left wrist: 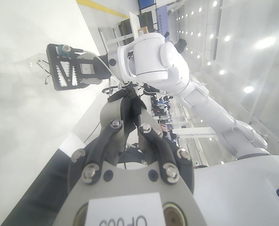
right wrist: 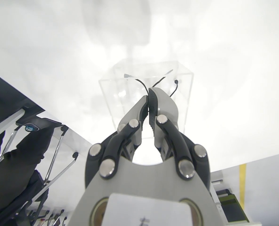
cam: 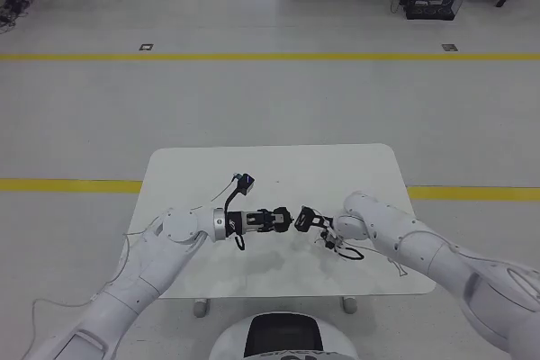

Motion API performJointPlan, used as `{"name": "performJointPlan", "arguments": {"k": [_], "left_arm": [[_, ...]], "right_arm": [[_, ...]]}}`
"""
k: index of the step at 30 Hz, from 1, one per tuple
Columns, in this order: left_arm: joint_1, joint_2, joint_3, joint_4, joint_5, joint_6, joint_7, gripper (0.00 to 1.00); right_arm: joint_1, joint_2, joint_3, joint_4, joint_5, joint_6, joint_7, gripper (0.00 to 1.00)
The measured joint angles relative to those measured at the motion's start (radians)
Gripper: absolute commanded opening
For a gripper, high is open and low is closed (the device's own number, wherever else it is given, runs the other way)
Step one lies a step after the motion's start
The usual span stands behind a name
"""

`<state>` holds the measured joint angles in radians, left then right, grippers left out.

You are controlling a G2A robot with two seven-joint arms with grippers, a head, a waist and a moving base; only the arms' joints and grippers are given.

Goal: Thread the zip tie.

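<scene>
Right gripper (right wrist: 148, 95), closest to the lens: pads pressed flat together and pinching the thin black zip tie (right wrist: 141, 84). Two lengths of the tie curved away from the fingertips, one to each side. A further black strand (right wrist: 176, 81) sat just beside them, clear of the pads; same tie or another, could not tell. Directly beyond the fingertips stood a clear box (right wrist: 186, 109) with transparent walls, on the white table (cam: 342, 166); whether the tie ends hung inside the box or above its rim was not determinable. Left gripper (left wrist: 130, 99): black pads closed against each other with no gap seen, and whether anything was caught between them could not be made out. From the top view, both arms met over the table near its middle. The grippers were well apart in height, with the left higher and at 9 o'clock of the right, the left fingers pointing sideways and the right fingers down at the table. The zip tie was located in the right pads. A yellow floor line (cam: 270, 57) ran across at 12 o'clock, well beyond the table
</scene>
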<state>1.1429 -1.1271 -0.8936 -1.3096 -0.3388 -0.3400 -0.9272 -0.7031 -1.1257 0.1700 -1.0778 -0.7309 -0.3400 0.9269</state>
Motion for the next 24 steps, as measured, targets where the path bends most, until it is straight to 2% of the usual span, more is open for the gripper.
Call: {"name": "performJointPlan", "arguments": {"k": [2,4,14,24], "left_arm": [[0.0,0.0,0.0,0.0,0.0,0.0,0.0,0.0],[0.0,0.0,0.0,0.0,0.0,0.0,0.0,0.0],[0.0,0.0,0.0,0.0,0.0,0.0,0.0,0.0],[0.0,0.0,0.0,0.0,0.0,0.0,0.0,0.0]], "right_arm": [[-0.001,0.003,0.0,-0.003,0.003,0.0,0.002,0.11],[-0.001,0.004,0.0,-0.004,0.006,0.0,0.003,0.13],[-0.004,-0.001,0.0,0.001,0.016,0.0,0.011,0.12],[-0.009,-0.019,0.0,0.021,0.018,0.0,0.028,0.13]]}}
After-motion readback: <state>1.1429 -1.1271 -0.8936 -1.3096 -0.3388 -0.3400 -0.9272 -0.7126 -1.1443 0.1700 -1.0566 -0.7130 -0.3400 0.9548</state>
